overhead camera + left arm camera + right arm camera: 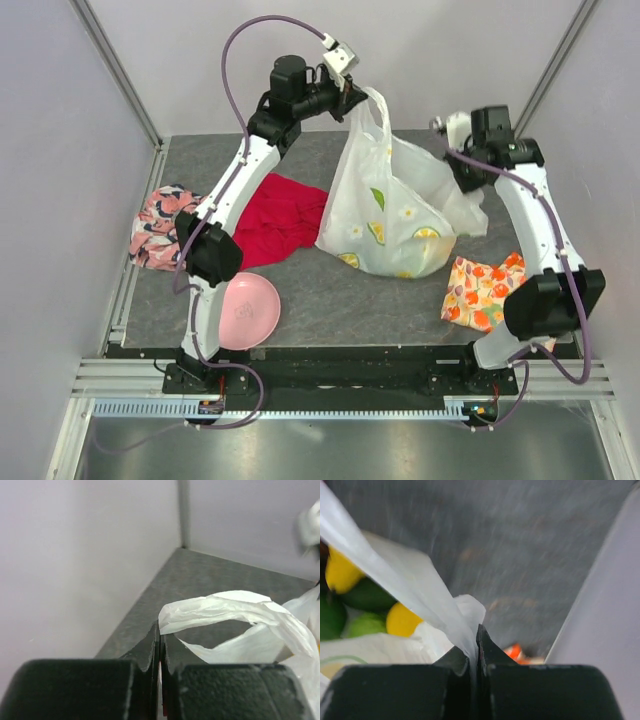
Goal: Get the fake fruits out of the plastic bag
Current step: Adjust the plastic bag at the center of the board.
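Crinkly translucent white plastic bag (390, 215), frame centre, glossy rounded fake fruits (402, 620) inside; left jaws, right jaws each clamped on it.

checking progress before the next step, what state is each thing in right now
plastic bag: held up by both grippers, sagging between them
fake fruits: inside the plastic bag
left gripper: shut on a handle loop of the bag
right gripper: shut on the bag's rim
red cloth: crumpled, lying loose
pink plate: right side up
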{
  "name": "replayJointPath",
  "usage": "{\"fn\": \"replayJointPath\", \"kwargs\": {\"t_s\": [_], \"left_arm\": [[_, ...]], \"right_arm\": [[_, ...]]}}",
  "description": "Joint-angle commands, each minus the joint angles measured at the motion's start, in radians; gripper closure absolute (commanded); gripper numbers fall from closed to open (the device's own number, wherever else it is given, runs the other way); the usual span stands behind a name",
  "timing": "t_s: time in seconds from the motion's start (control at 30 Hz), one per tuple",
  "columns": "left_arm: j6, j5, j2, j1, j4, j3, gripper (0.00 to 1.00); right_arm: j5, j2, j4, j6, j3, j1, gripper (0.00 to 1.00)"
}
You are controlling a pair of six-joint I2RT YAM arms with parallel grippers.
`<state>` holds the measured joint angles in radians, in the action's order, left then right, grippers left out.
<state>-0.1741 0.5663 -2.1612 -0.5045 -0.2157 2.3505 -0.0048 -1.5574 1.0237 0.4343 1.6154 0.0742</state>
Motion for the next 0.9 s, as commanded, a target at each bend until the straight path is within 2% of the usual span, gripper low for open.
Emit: {"fn": "replayJointPath", "kwargs": {"t_s": [0.0,0.03,0.13,0.23,0.3,0.4,0.43,0.5,0.53,0.63,0.67,0.7,0.73,0.77,0.8,0.83,0.87], "left_arm": [[0.009,-0.112,-0.038,0.007,0.252,0.127,0.98],[-0.001,-0.118,-0.046,0.007,0.272,0.148,0.98],[-0.022,-0.118,-0.048,0.007,0.323,0.181,0.98],[-0.015,-0.088,-0.019,0.007,0.322,0.132,0.98],[-0.008,-0.019,0.014,0.006,0.306,0.074,0.98],[0.019,0.084,0.121,0.007,0.260,-0.107,0.98],[0.018,0.114,0.157,0.007,0.242,-0.225,0.98],[-0.014,0.180,0.274,0.007,0.175,-0.356,0.98],[-0.031,0.188,0.311,0.007,0.158,-0.485,0.96],[-0.076,0.140,0.449,0.009,0.075,-0.688,0.58],[-0.076,0.066,0.522,0.011,0.028,-0.726,0.42],[-0.059,0.017,0.558,0.014,0.006,-0.758,0.30],[-0.039,-0.026,0.602,0.020,-0.032,-0.796,0.12],[-0.018,-0.083,0.639,0.043,-0.075,-0.801,0.01],[-0.013,-0.095,0.712,0.063,-0.200,-0.800,0.01],[-0.015,-0.097,0.748,0.087,-0.262,-0.798,0.01],[-0.045,-0.094,0.779,0.150,-0.327,-0.803,0.01]], "right_arm": [[0.029,-0.120,-0.174,-0.144,0.299,-0.004,1.00],[0.020,-0.133,-0.174,-0.146,0.355,-0.004,1.00],[0.006,-0.142,-0.182,-0.144,0.367,-0.004,1.00],[0.008,-0.099,-0.195,-0.152,0.261,-0.004,1.00],[-0.018,-0.055,-0.203,-0.166,0.184,-0.004,1.00],[-0.032,0.006,-0.206,-0.195,0.040,-0.004,1.00],[-0.031,0.020,-0.211,-0.209,-0.025,-0.004,1.00],[-0.027,0.061,-0.214,-0.220,-0.092,-0.004,1.00],[-0.029,0.074,-0.214,-0.221,-0.157,-0.004,1.00],[-0.027,0.109,-0.214,-0.220,-0.250,-0.002,1.00],[-0.026,0.117,-0.215,-0.223,-0.258,-0.004,0.98],[-0.027,0.118,-0.209,-0.224,-0.256,-0.004,0.94],[-0.041,0.118,-0.195,-0.223,-0.229,-0.004,0.85],[-0.055,0.112,-0.179,-0.209,-0.200,-0.004,0.66],[-0.070,0.111,-0.141,-0.195,-0.163,-0.004,0.54],[-0.104,0.114,-0.126,-0.183,-0.090,-0.004,0.35],[-0.131,0.131,-0.120,-0.148,-0.060,-0.004,0.29]]}}
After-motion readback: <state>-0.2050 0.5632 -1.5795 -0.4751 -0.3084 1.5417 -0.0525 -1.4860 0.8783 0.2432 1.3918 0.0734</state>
